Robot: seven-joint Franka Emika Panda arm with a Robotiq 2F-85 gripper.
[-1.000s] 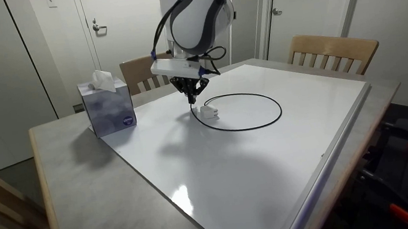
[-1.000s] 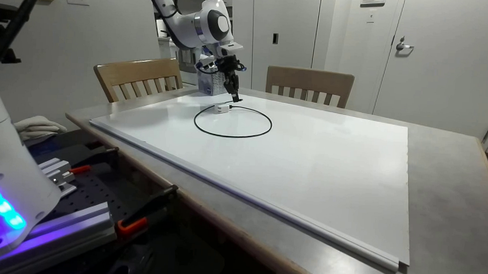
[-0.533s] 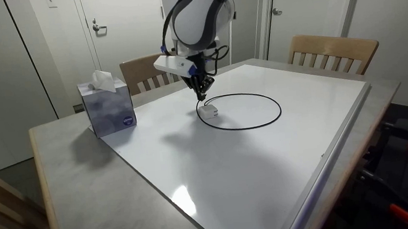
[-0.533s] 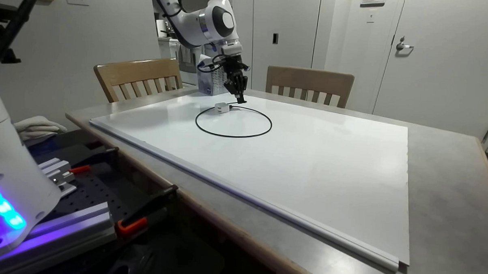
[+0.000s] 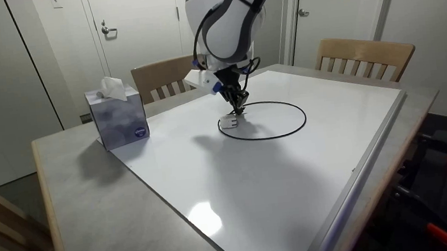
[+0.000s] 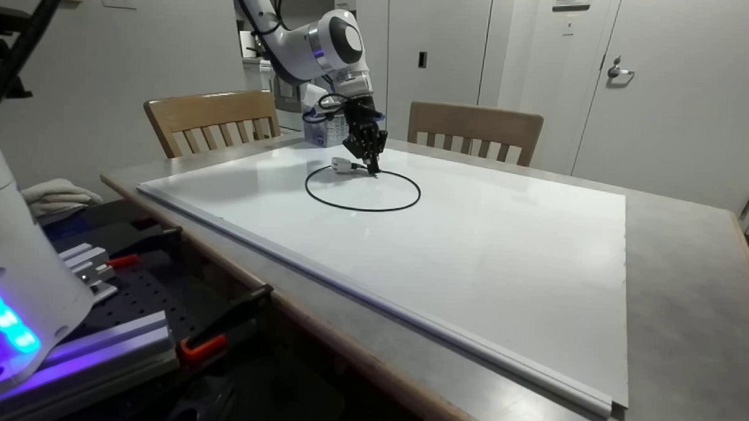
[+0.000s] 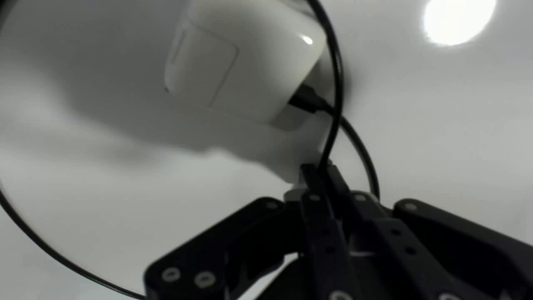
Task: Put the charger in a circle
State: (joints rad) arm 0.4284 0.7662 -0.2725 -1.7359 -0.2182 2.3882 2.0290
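The charger lies in a rounded loop on the white board. Its thin black cable [image 5: 266, 138] [image 6: 362, 210] curves round from its white plug block [image 5: 228, 121] [image 6: 341, 165] in both exterior views. My gripper [image 5: 239, 111] [image 6: 373, 171] is low over the board, just beside the block. In the wrist view the gripper [image 7: 321, 168] is shut on the cable's free end; the held tip itself is hidden between the fingers. The gripped strand passes beside the plug block [image 7: 250, 62] and crosses over the cord leaving it.
The white board [image 5: 257, 205] covers much of the grey table [image 5: 105, 229]. A tissue box [image 5: 119, 117] stands at a board corner. Wooden chairs [image 5: 365, 54] are around the table, and a raised metal rail [image 6: 371, 291] runs along one board edge.
My gripper has moved past the plug block and lower, carrying the cable end over the block's cord. The loop has drawn in at that side, and the block has turned slightly.
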